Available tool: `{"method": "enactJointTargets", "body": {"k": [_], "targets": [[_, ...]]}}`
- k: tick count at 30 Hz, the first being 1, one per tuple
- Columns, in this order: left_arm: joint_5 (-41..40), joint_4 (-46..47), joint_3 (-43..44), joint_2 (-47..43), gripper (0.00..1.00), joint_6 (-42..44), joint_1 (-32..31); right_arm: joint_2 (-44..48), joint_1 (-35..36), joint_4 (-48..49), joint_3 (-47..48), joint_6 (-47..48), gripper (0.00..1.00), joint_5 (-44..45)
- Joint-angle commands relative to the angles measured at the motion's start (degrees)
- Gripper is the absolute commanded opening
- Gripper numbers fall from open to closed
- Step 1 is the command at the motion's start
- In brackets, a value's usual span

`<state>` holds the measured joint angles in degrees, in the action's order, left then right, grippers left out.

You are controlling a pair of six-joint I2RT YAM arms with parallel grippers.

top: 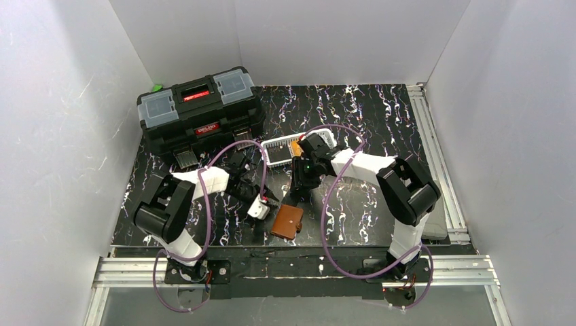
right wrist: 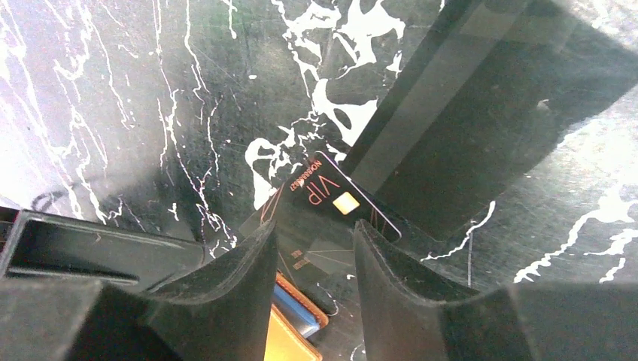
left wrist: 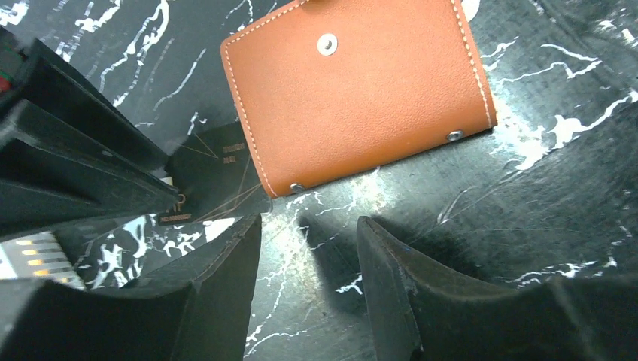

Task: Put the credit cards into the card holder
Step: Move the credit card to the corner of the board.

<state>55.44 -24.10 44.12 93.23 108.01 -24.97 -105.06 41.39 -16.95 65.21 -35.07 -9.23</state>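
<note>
The brown leather card holder (top: 288,221) lies shut on the black marbled table near its front edge. It fills the top of the left wrist view (left wrist: 361,98), snap studs showing. A dark credit card (right wrist: 331,195) printed VIP with a gold chip lies flat on the table beside it. One corner of that card (left wrist: 218,173) is tucked under the holder's edge. My right gripper (right wrist: 316,226) is open, its fingers straddling the card from above (top: 299,195). My left gripper (left wrist: 308,226) is open over bare table just short of the holder, nothing between its fingers (top: 266,216).
A white slotted basket (top: 273,161) with more cards, one orange (top: 295,146), stands behind the grippers. A big black toolbox (top: 200,112) sits at the back left. White walls close in three sides. The two grippers work close together.
</note>
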Motion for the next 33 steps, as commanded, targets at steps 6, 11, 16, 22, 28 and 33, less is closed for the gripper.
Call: {"method": "enactJointTargets", "body": {"k": [6,11,16,22,28,33], "targets": [[0.91,16.27,-8.77,-3.26,0.5,3.59,0.19,-2.43,1.77,-2.31,1.89,-1.22,0.46,-2.24],[0.57,17.87,-10.41,-3.87,0.5,3.58,0.19,1.23,0.1,-5.03,2.85,0.34,0.48,1.08],[0.25,19.62,-10.71,-3.82,0.5,3.03,0.19,4.45,-1.4,-6.7,1.75,1.24,0.51,3.34],[0.67,21.44,-11.52,-3.67,0.5,3.27,0.19,4.52,-1.75,-5.54,-1.27,0.28,0.51,2.72],[0.98,23.24,-12.43,-3.63,0.5,3.62,0.19,2.36,-1.75,-4.39,-1.23,-0.95,0.51,-0.5],[0.46,24.95,-12.9,-3.5,0.5,3.25,0.19,0.84,-1.25,-2.46,-2.07,-2.88,0.5,-4.6]]}}
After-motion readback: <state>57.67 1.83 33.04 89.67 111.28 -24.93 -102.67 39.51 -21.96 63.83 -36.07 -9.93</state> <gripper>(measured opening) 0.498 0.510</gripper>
